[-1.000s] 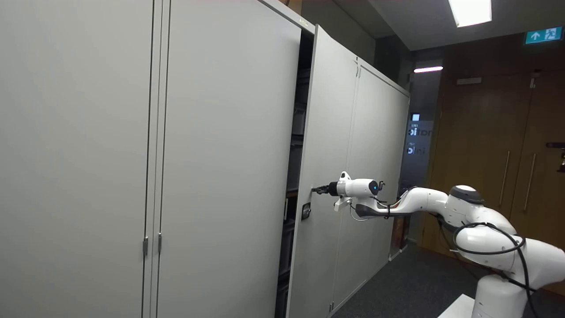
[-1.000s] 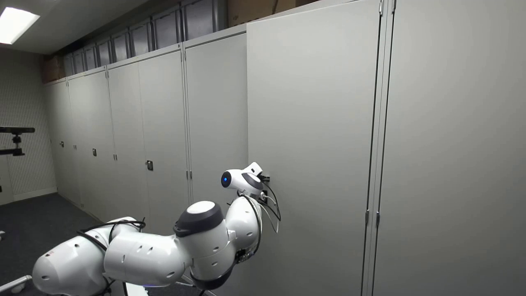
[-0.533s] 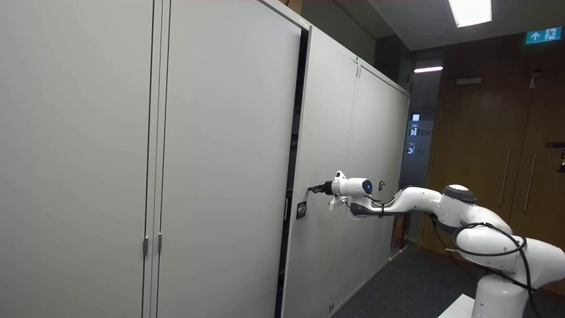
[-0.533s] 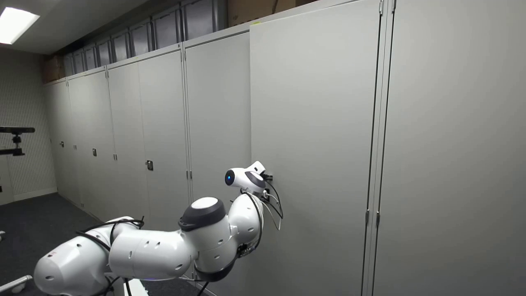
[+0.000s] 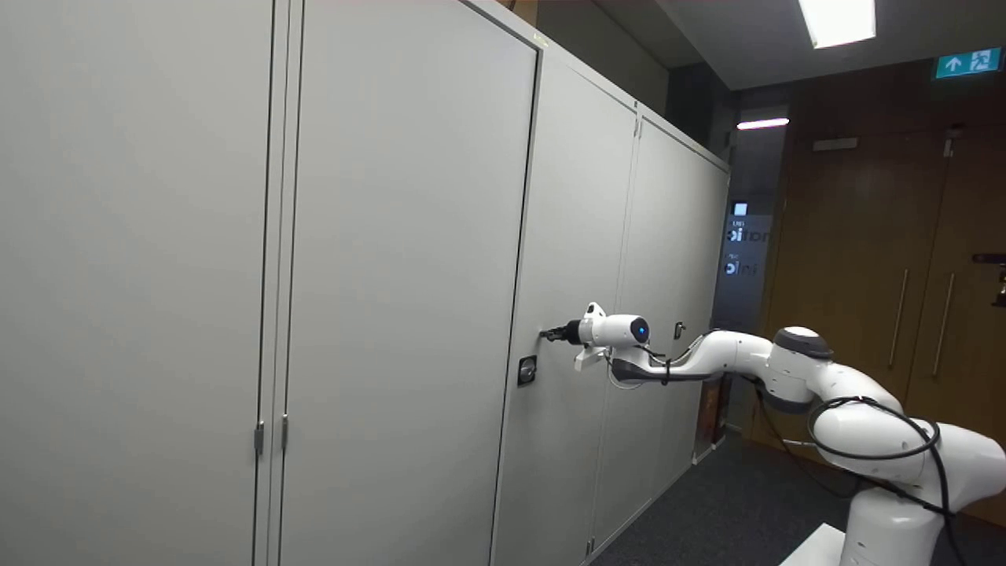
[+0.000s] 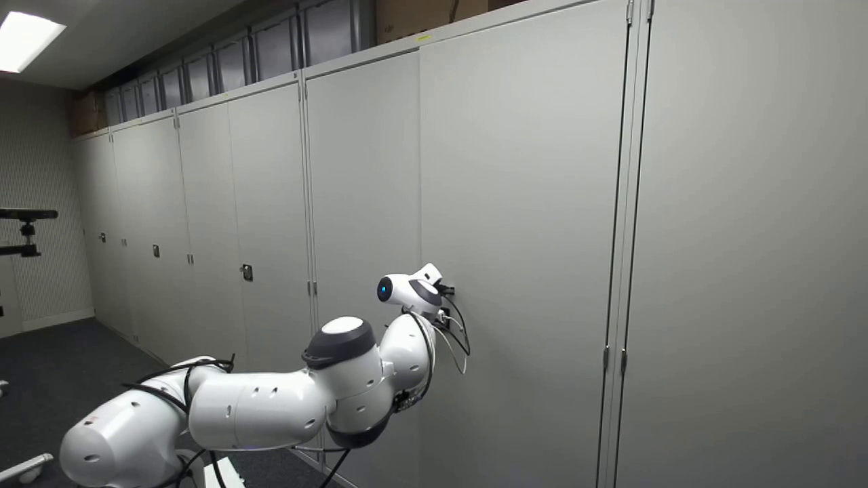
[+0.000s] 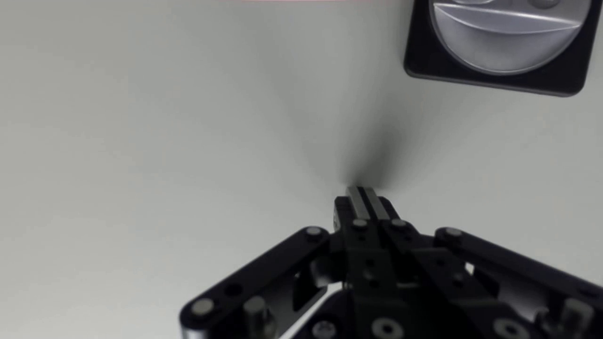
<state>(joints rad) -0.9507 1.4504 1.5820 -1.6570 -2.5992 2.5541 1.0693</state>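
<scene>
While only the wrist view is clearly showing my gripper (image 7: 362, 188) fully closed near a latch (image 7: 506, 44), in an exterior view it is touching a grey cabinet door (image 5: 570, 267) sitting flush.

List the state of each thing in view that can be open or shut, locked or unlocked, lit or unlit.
Gripper, shut, holding nothing
Cabinet door at the gripper's tips, looks shut; latched or not, cannot tell
Round handle on that door, locked or unlocked, cannot tell
Neighbouring leaf, shut
Wooden doors, look shut
Ceiling light, lit
Exit sign, lit
Blue status light, lit
</scene>
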